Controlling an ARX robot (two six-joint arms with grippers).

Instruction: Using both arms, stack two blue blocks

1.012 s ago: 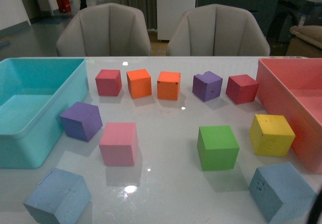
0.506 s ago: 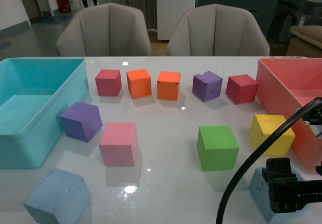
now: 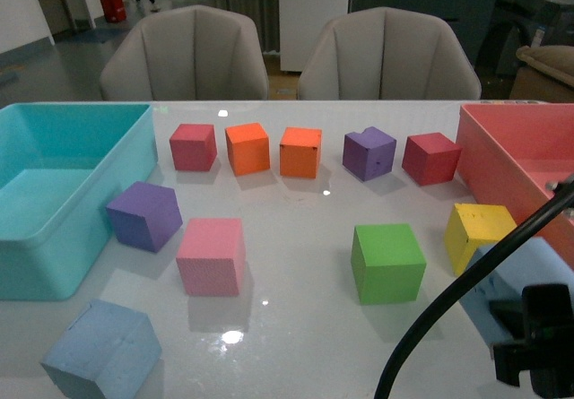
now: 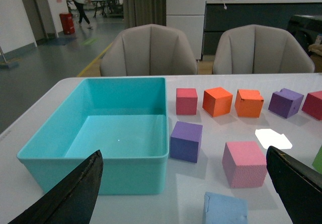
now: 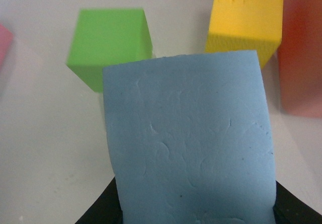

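Note:
One blue block (image 3: 101, 350) rests on the white table at the front left, and it also shows in the left wrist view (image 4: 225, 209). My left gripper (image 4: 183, 194) hangs open high above the table, well away from it, its black fingers (image 4: 65, 199) spread wide to either side. The left arm is out of the front view. The other blue block (image 3: 516, 278) is lifted off the table at the front right, tilted, with my right gripper (image 3: 536, 341) shut on it. This block (image 5: 188, 138) fills the lower middle of the right wrist view, and the black fingers (image 5: 98, 215) show only at its lower corners.
A turquoise bin (image 3: 54, 193) stands at the left and a pink-red bin (image 3: 529, 161) at the right. Green (image 3: 387, 262), yellow (image 3: 480, 227), pink (image 3: 212, 255) and purple (image 3: 143, 215) cubes lie mid-table. A row of red, orange and purple cubes (image 3: 300, 152) lies behind them.
My right arm came into view at the front right, took hold of the right blue block and raised it off the table. The left blue block has not moved.

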